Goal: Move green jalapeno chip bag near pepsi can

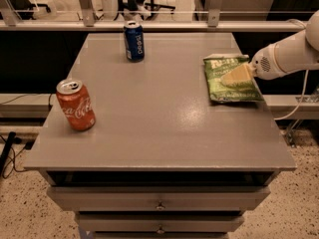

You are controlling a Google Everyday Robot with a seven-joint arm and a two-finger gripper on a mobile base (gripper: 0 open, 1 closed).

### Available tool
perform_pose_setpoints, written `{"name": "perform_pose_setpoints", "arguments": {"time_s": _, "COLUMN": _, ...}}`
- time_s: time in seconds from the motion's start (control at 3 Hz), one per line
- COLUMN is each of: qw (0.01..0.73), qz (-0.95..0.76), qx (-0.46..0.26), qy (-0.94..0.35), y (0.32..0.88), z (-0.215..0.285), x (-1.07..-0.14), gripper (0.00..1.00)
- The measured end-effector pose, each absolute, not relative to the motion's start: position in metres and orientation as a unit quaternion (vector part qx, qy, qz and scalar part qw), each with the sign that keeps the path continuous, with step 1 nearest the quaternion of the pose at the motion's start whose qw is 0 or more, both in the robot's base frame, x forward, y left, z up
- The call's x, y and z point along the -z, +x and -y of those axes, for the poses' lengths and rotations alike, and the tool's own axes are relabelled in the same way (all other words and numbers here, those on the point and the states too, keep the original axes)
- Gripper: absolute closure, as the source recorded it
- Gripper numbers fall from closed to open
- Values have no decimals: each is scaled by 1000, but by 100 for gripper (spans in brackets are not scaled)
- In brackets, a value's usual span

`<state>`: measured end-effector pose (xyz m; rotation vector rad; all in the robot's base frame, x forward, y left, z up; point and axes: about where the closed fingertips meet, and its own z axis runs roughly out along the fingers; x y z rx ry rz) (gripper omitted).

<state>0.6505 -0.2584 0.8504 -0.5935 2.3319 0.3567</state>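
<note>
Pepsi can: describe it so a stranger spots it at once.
On the grey table, look to the far edge, left of centre, away from the gripper over the green jalapeno chip bag at right. The pepsi can stands upright there: dark blue with white lettering, unlike the red-orange Coca-Cola can nearer the front left.

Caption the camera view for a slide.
Gripper at the green jalapeno chip bag on the table's right side; pepsi can upright at the back.

Smooth white arm (pixel 294 51), grilled wrist (pixel 264 66); cream gripper (pixel 237 76) at right; seemingly white cable (pixel 302 96).
</note>
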Motion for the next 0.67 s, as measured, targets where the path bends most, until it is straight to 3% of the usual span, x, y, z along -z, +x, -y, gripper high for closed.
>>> {"name": "perform_pose_setpoints", "arguments": {"time_s": 0.33, "qw": 348, "qz": -898, "qx": -137, "qy": -232, "y": 654, "z": 255, "x": -853, "gripper": 73}}
{"name": "perform_pose_setpoints", "arguments": {"time_s": 0.67, "qw": 351, "qz": -896, "qx": -136, "qy": -236, "y": 658, "z": 251, "x": -859, "gripper": 96}}
